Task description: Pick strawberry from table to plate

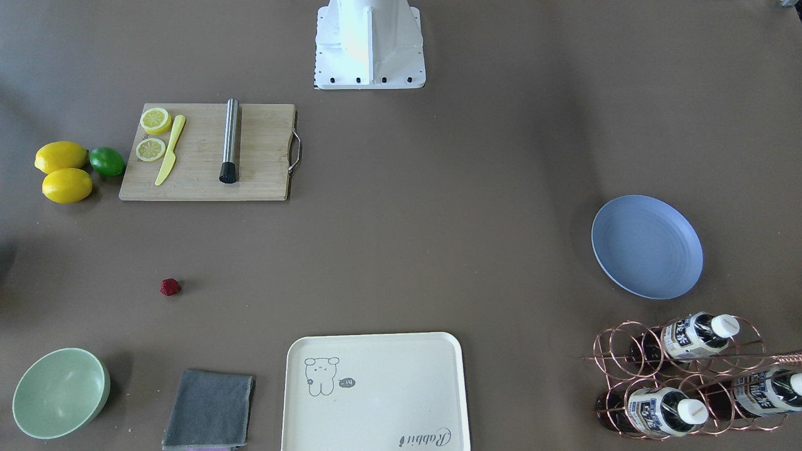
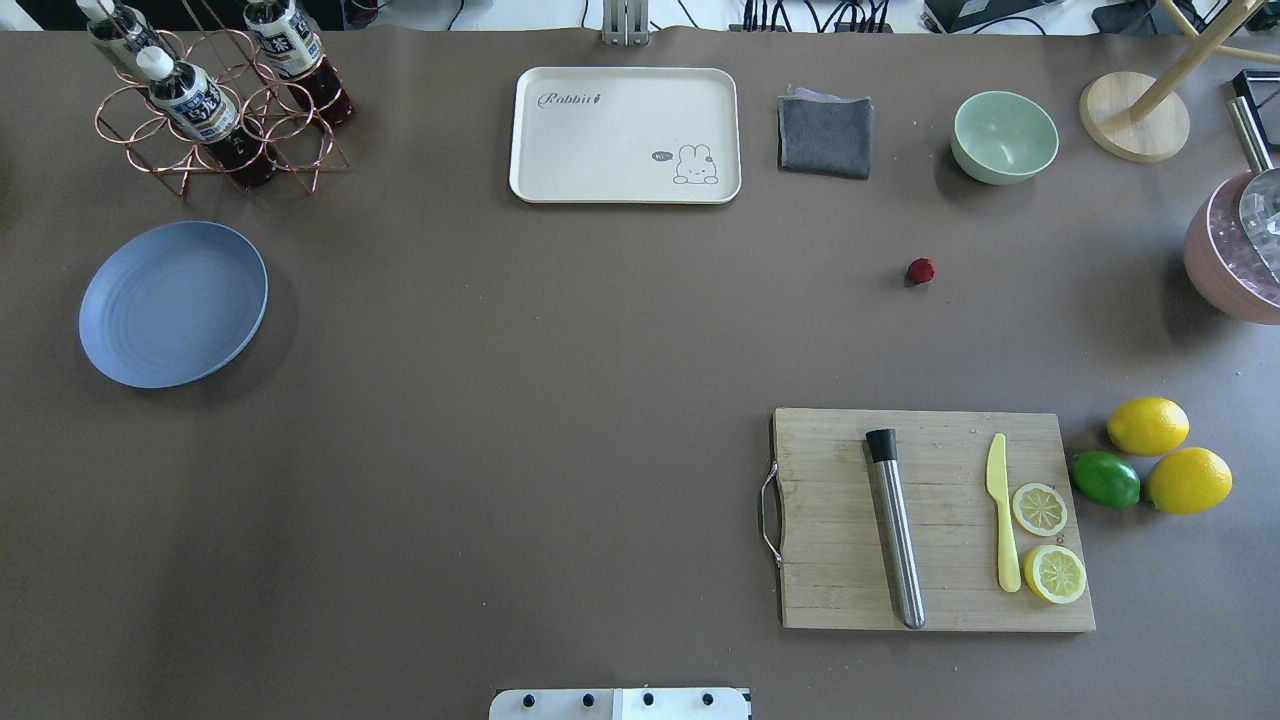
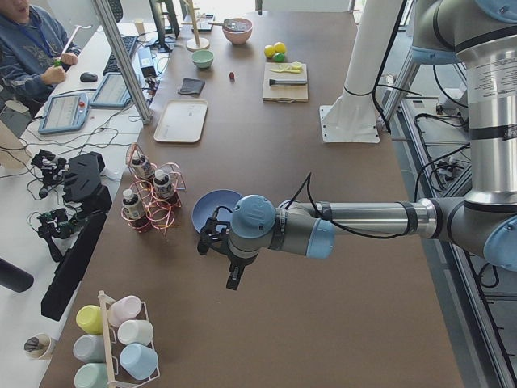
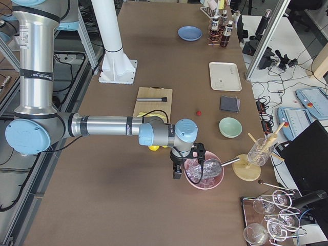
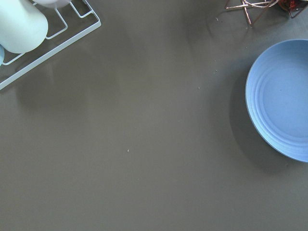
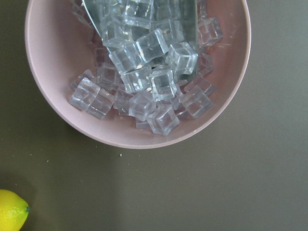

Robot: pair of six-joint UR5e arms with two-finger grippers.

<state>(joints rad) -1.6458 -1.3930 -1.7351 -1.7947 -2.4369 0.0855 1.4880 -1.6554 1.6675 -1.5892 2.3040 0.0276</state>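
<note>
The strawberry (image 1: 170, 287) (image 2: 920, 270), tiny and dark red, lies alone on the brown table (image 1: 438, 219), between the green bowl and the cutting board. Far across the table rests the blue plate (image 1: 646, 246) (image 2: 173, 303) with nothing on it. My left gripper (image 3: 233, 279) hangs beside the plate (image 3: 208, 204), beyond the table's left end of the overhead view; its wrist view catches the plate's rim (image 5: 284, 96). My right gripper (image 4: 176, 173) hovers by a pink bowl of ice, well away from the strawberry (image 4: 198, 111). Both show only in the side views, so I cannot tell whether they are open or shut.
A cutting board (image 2: 935, 518) carries a steel muddler, a yellow knife and lemon slices, with two lemons and a lime (image 2: 1105, 479) beside it. Along the far edge stand a cream tray (image 2: 625, 135), a grey cloth (image 2: 824, 136), a green bowl (image 2: 1004, 136) and a bottle rack (image 2: 215, 100). The ice bowl (image 6: 137, 72) sits at the right end.
</note>
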